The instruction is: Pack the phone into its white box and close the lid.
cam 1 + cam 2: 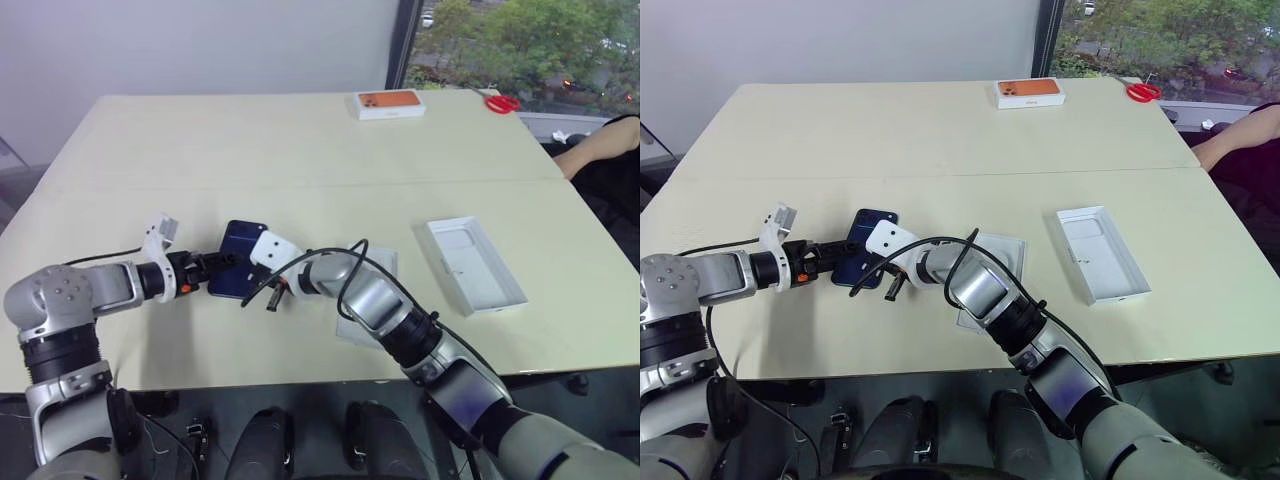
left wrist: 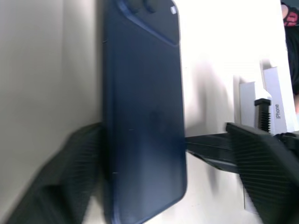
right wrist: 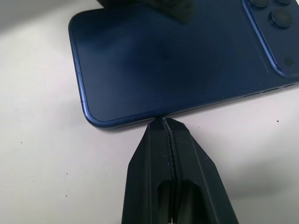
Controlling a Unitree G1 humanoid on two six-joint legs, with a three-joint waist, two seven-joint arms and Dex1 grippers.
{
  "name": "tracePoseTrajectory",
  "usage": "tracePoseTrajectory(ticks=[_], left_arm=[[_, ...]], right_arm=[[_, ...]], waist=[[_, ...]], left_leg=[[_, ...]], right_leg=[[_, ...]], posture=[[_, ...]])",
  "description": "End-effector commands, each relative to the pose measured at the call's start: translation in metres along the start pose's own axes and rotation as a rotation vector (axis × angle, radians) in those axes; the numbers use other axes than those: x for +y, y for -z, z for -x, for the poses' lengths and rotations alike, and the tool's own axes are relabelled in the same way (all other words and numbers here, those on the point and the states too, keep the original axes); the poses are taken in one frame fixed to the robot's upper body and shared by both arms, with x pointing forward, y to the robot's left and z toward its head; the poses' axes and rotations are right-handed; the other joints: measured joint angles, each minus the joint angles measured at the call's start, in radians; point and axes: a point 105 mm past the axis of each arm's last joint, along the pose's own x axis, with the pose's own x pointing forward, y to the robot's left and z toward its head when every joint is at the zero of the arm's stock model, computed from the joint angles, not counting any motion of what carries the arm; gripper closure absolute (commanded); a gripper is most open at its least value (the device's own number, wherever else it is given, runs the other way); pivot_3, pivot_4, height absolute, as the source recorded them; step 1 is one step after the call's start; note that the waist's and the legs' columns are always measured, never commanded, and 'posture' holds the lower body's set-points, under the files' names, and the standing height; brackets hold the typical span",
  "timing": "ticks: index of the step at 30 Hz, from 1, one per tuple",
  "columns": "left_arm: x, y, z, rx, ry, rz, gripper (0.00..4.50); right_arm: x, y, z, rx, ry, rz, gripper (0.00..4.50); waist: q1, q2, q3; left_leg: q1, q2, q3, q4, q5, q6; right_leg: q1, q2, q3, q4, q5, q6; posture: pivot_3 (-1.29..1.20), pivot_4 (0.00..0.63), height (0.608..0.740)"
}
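left gripper (image 1: 222,270): we reach over the phone (image 2: 142,116), not yet pinching
right gripper (image 3: 164,122): pressed together, braces phone's edge
risk: phone skids along table (image 1: 300,150)

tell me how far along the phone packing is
Early stage. Nothing is packed: the phone lies back up on the table, outside the white box. In hand: the left tool reaches over the phone with one finger above its back, while the shut right tool presses its tip against one edge. Left: lift the phone into the box, then fit the lid, which lies inside up to the right.
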Motion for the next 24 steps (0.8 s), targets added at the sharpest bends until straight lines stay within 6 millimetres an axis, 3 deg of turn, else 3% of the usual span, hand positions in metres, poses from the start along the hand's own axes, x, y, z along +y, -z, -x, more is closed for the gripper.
tracePoseTrajectory(ticks=[1, 4, 14, 15, 17, 21, 24], left_arm=[[-0.001, 0.017, -0.007, 0.092, 0.044, 0.052, 2.29], [-0.001, 0.016, -0.006, 0.092, 0.045, 0.057, 3.74], [-0.001, 0.009, -0.003, 0.064, 0.076, 0.081, 3.74], [-0.002, 0.009, -0.003, 0.063, 0.081, 0.082, 4.0], [-0.003, 0.007, -0.001, 0.05, 0.099, 0.087, 4.49], [-0.007, 0.007, 0.002, 0.046, 0.124, 0.076, 4.49], [-0.022, 0.009, 0.0, 0.046, 0.197, 0.042, 4.49]], right_arm=[[0.0, -0.015, 0.003, -0.064, 0.002, 0.026, 4.5], [0.0, -0.015, 0.004, -0.065, 0.005, 0.027, 4.5], [-0.004, -0.014, 0.008, -0.066, 0.022, 0.029, 4.5], [-0.005, -0.013, 0.01, -0.063, 0.029, 0.042, 4.5], [-0.009, -0.015, 0.016, -0.067, 0.047, 0.056, 4.5], [-0.02, -0.023, 0.033, -0.089, 0.087, 0.081, 4.5], [-0.033, -0.03, 0.057, -0.109, 0.137, 0.096, 4.5]], waist=[[-0.001, 0.0, 0.0], [-0.003, -0.001, 0.0], [-0.009, -0.001, 0.0], [-0.009, -0.001, 0.0], [-0.009, -0.001, 0.0], [-0.008, -0.001, 0.0], [-0.008, -0.001, 0.0]], left_leg=[[0.0, 0.0, 0.0, 0.0, 0.0, 0.0], [0.0, 0.0, 0.0, -0.001, 0.0, 0.0], [-0.001, 0.001, 0.0, -0.002, 0.0, 0.0], [-0.001, 0.001, 0.0, -0.002, 0.0, 0.0], [-0.001, 0.001, 0.0, -0.002, 0.0, 0.0], [-0.001, 0.001, 0.0, -0.002, 0.0, 0.0], [-0.002, 0.001, 0.0, -0.002, 0.0, 0.0]], right_leg=[[0.0, 0.0, 0.0, 0.0, 0.0, 0.0], [0.0, 0.0, 0.0, 0.0, 0.0, 0.0], [-0.002, 0.0, 0.0, 0.0, 0.0, 0.0], [-0.002, 0.0, 0.0, 0.0, 0.0, 0.0], [-0.002, 0.0, 0.0, 0.0, 0.0, 0.0], [-0.003, 0.0, 0.0, 0.0, 0.0, 0.0], [-0.003, -0.001, 0.0, 0.0, 0.0, 0.0]], posture=[[0.0, 0.15, 0.74], [0.0, 0.15, 0.74], [0.0, 0.15, 0.74], [0.0, 0.15, 0.74], [0.0, 0.15, 0.74], [0.0, 0.15, 0.74], [0.0, 0.15, 0.74]])
